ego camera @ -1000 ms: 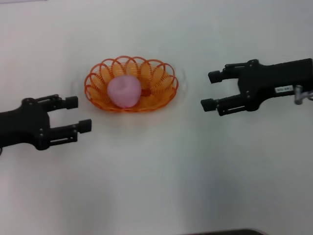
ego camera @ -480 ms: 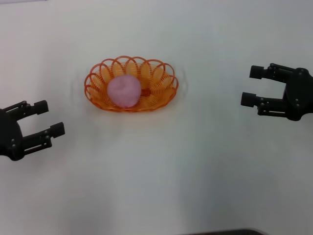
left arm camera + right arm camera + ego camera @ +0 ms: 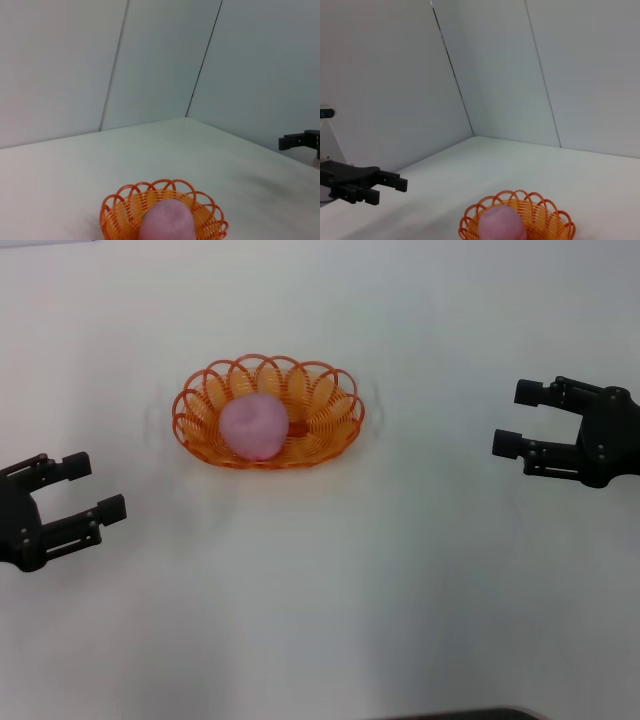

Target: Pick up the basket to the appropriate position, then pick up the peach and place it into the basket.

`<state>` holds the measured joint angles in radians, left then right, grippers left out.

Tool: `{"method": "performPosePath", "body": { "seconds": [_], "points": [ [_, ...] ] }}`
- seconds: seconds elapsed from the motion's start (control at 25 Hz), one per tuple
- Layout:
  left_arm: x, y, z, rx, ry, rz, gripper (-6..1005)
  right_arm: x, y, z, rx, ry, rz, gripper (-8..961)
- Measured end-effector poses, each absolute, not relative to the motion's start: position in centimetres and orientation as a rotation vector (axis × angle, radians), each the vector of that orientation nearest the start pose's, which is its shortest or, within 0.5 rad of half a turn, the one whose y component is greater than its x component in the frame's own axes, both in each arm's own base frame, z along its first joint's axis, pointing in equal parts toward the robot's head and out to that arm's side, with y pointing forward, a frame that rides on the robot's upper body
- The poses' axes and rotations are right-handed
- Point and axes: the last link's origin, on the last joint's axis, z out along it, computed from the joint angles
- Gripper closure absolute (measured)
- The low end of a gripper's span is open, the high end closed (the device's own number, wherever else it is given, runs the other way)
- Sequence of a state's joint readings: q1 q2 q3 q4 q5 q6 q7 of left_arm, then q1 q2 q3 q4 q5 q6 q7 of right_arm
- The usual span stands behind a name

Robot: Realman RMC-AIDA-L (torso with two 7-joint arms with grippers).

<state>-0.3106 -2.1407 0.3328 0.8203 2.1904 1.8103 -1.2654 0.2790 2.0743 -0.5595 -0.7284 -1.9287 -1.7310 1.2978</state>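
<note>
Head view: peach (image 3: 253, 427) sits in basket (image 3: 268, 411), upper centre, apparently untouched; left gripper (image 3: 82, 490) and right gripper (image 3: 524, 420) gape empty at the frame edges.

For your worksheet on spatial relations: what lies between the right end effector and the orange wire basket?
Only bare white table separates the right end effector from the orange looped-wire basket, shown in the head view.

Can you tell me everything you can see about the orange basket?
The basket is a shallow oval made of bright orange looped wire that looks like plastic, with a scalloped rim of arches all round. It sits flat and upright on the white table. The pale pink peach rests inside it, a little toward the robot's left end, and rises above the rim. Nothing else touches the basket: the left gripper and right gripper are both open and well away on either side.
</note>
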Motion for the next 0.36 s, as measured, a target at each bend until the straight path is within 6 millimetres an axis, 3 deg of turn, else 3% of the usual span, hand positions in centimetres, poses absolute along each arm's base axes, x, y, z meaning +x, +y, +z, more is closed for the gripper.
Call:
{"method": "performPosePath", "body": {
  "seconds": [0.36],
  "points": [
    [-32.45,24.50,3.26,-2.557,-0.712,-0.731,248,31.71,25.83,3.56,-2.539,0.702,0.838,84]
  ]
}}
